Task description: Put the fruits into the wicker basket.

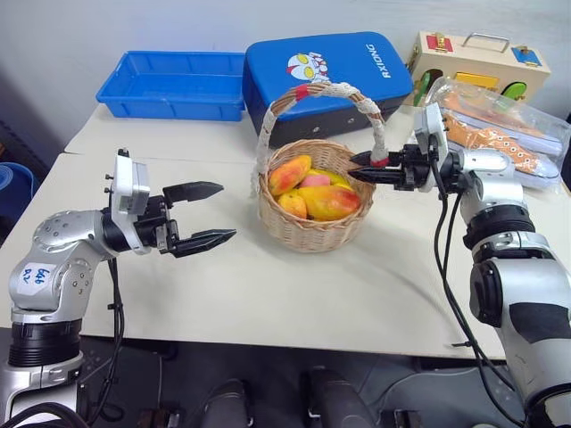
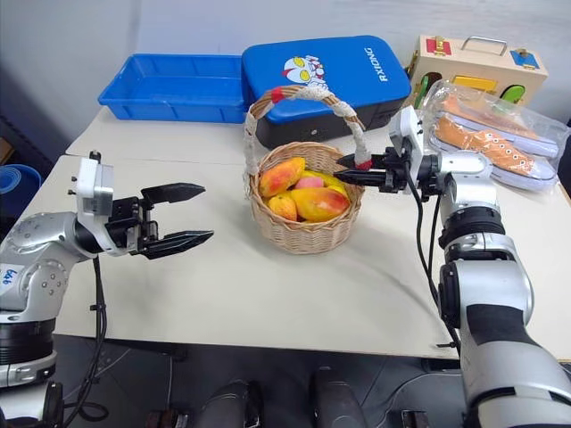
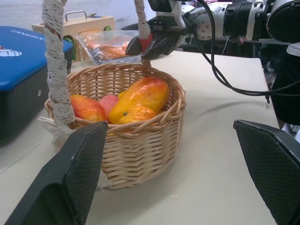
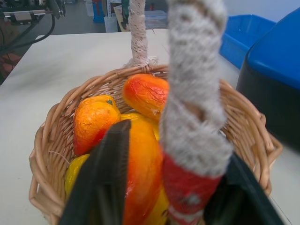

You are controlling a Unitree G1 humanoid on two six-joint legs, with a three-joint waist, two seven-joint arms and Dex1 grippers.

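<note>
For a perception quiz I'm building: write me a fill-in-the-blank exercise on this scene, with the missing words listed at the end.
1. The fruits lie inside the ____ basket.
2. The right gripper is closed on the basket's ____, at a red band near its foot.
3. The left gripper hovers beside the basket with its fingers ____ and nothing between them.
4. Behind the basket, next to the blue case, lies a blue plastic ____.

Missing words: wicker; handle; open; tray
</note>
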